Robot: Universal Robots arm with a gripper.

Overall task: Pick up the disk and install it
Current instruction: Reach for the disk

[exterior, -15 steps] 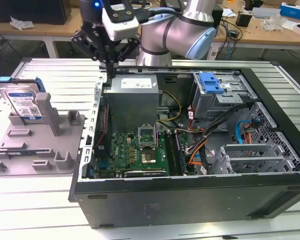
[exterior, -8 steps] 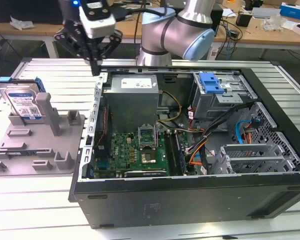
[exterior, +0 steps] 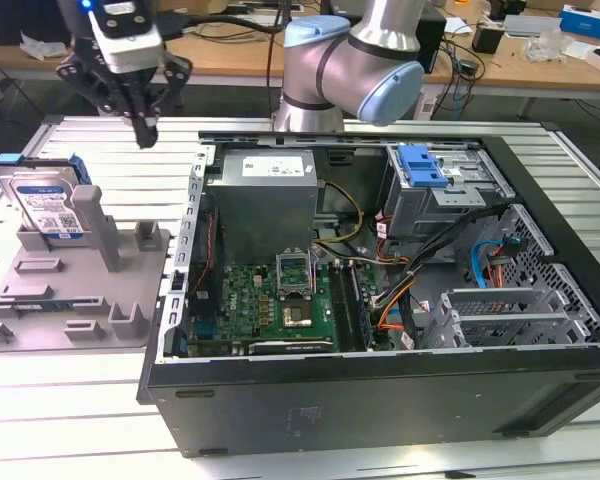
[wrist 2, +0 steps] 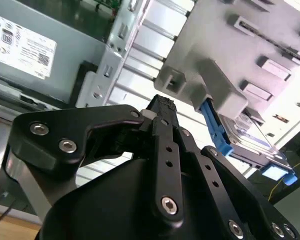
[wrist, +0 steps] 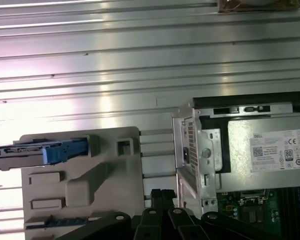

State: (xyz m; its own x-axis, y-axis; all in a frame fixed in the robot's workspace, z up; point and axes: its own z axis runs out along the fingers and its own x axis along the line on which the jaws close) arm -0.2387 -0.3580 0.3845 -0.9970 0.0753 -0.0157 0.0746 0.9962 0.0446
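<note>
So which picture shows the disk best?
The exterior view: the disk stands in the grey holder, its label face and blue frame showing. Both wrist views catch it edge-on, a thin silver-and-blue strip.

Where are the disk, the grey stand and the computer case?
disk (exterior: 50,210): exterior view, on its white-and-blue label.
grey stand (exterior: 92,228): exterior view, on its tall upright post.
computer case (exterior: 380,400): exterior view, on its dark outer side wall.
</note>
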